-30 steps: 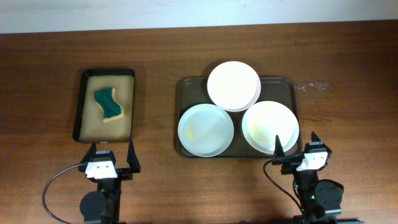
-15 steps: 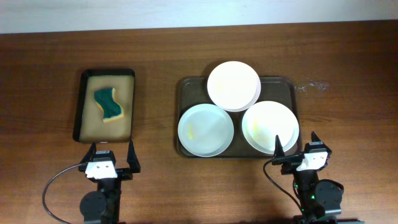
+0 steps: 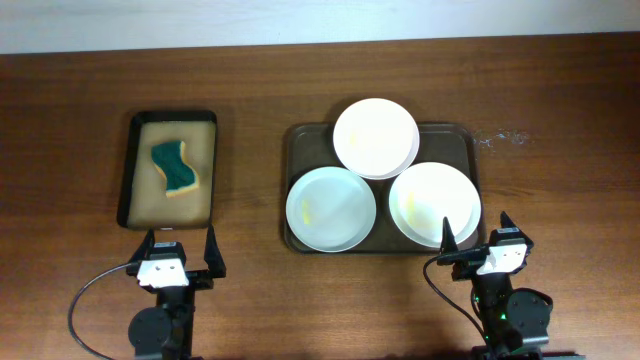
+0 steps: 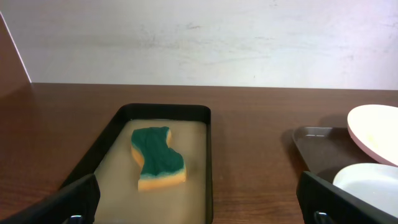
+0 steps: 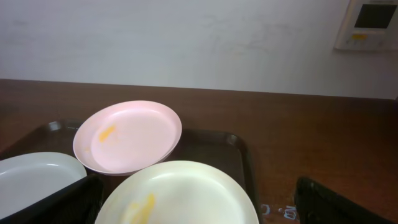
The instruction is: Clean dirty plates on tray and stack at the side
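Nothing's moved since a second ago: three plates (image 3: 375, 138) still on the tray (image 3: 296, 140), left gripper (image 3: 181, 243) and right gripper (image 3: 474, 232) both wide open, empty.

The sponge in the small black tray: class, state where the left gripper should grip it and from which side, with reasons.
Grip the sponge across its narrowed waist, coming down from above with the left gripper. It lies flat, green side up, and the raised rim of the black tray probably blocks a sideways approach.

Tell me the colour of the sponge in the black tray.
The sponge is dark green on top, yellow-orange underneath; clearest from the left wrist.
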`<state>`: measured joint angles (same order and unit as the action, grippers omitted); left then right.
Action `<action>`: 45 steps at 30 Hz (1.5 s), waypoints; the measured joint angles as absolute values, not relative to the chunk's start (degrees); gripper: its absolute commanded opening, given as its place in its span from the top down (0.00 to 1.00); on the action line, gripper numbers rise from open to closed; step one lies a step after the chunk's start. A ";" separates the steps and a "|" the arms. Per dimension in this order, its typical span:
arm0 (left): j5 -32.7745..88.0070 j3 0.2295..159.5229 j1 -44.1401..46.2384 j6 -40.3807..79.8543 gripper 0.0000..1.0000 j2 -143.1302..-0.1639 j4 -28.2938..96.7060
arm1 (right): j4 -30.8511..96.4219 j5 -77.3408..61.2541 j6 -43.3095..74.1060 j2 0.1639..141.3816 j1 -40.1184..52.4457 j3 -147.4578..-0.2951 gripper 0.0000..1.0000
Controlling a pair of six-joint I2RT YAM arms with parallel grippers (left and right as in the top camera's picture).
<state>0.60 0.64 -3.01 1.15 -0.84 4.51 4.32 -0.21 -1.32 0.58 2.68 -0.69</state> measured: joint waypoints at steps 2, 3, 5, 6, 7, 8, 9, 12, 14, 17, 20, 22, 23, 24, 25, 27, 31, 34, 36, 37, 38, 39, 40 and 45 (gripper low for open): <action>0.60 0.64 -3.01 1.15 0.01 -0.84 4.51 | 4.32 -0.19 -1.30 0.58 2.68 -0.69 0.02; 0.60 0.64 -3.01 1.15 0.01 -0.84 4.51 | 4.32 -0.19 -1.30 0.58 2.68 -0.69 0.02; 0.60 0.64 -3.01 1.15 0.01 -0.84 4.51 | 4.32 -0.19 -1.34 0.58 2.68 -0.69 0.02; 0.60 0.64 -3.01 1.15 0.00 -0.84 4.51 | 4.32 -0.21 -1.30 0.58 2.68 -0.69 0.02; 0.60 0.64 -3.01 1.15 0.01 -0.84 4.51 | 4.32 -0.19 -1.32 0.58 2.68 -0.69 0.02; 0.60 0.64 -3.01 1.15 0.01 -0.84 4.49 | 4.32 -0.21 -1.32 0.58 2.68 -0.69 0.02; 0.60 0.64 -3.01 1.15 0.01 -0.84 4.51 | 4.32 -0.21 -1.28 0.58 2.68 -0.69 0.02; 0.60 0.64 -3.01 1.15 0.01 -0.84 4.51 | 4.32 -0.19 -1.32 0.58 2.68 -0.69 0.02; 0.60 0.64 -3.01 1.15 0.01 -0.84 4.51 | 4.32 -0.21 -1.34 0.58 2.68 -0.69 0.02; 0.60 0.64 -3.01 1.15 0.01 -0.84 4.51 | 4.32 -0.19 -1.34 0.58 2.68 -0.69 0.02; 0.60 0.64 -3.01 1.15 0.01 -0.84 4.51 | 4.32 -0.19 -1.32 0.58 2.68 -0.69 0.02; 0.60 0.64 -3.01 1.15 0.01 -0.84 4.51 | 4.32 -0.21 -1.32 0.58 2.68 -0.69 0.02; 0.60 0.64 -3.01 1.15 0.01 -0.84 4.51 | 4.32 -0.19 -1.30 0.58 2.68 -0.69 0.02; 0.60 0.64 -3.01 1.15 0.01 -0.84 4.51 | 4.32 -0.21 -1.32 0.58 2.68 -0.69 0.02; 0.60 0.64 -3.01 1.15 0.01 -0.84 4.51 | 4.32 -0.19 -1.30 0.58 2.68 -0.69 0.02; 0.60 0.64 -3.01 1.15 0.01 -0.84 4.51 | 4.32 -0.19 -1.30 0.58 2.68 -0.69 0.02; 0.71 0.64 -3.01 1.19 0.01 -0.84 4.40 | 4.32 -0.21 -1.32 0.58 2.68 -0.69 0.02; 8.88 0.64 -3.01 4.47 0.01 -0.84 3.49 | 4.34 -0.19 -1.30 0.58 2.68 -0.69 0.02; 21.47 0.62 -3.01 8.43 0.01 -0.84 1.89 | 4.32 -0.19 -1.30 0.58 2.68 -0.69 0.02; 27.31 0.58 -3.01 10.50 0.01 -0.84 0.43 | 4.32 -0.19 -1.32 0.58 2.68 -0.69 0.02; 34.83 0.58 -2.96 12.93 0.01 -0.84 -2.90 | 4.32 -0.21 -1.32 0.58 2.68 -0.69 0.01; 40.60 0.60 -2.94 14.74 0.01 -0.80 -6.02 | 4.32 -0.21 -1.32 0.58 2.68 -0.69 0.02; 44.10 0.56 -2.94 16.05 0.01 -0.80 -8.93 | 4.34 -0.21 -1.32 0.58 2.68 -0.69 0.02; 53.67 1.13 -2.92 22.22 0.01 -0.51 -38.46 | 4.34 -0.19 -1.34 0.58 2.68 -0.69 0.02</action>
<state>53.67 1.13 -2.92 22.22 -0.51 -38.46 4.34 -0.19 -1.34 0.58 2.68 -0.69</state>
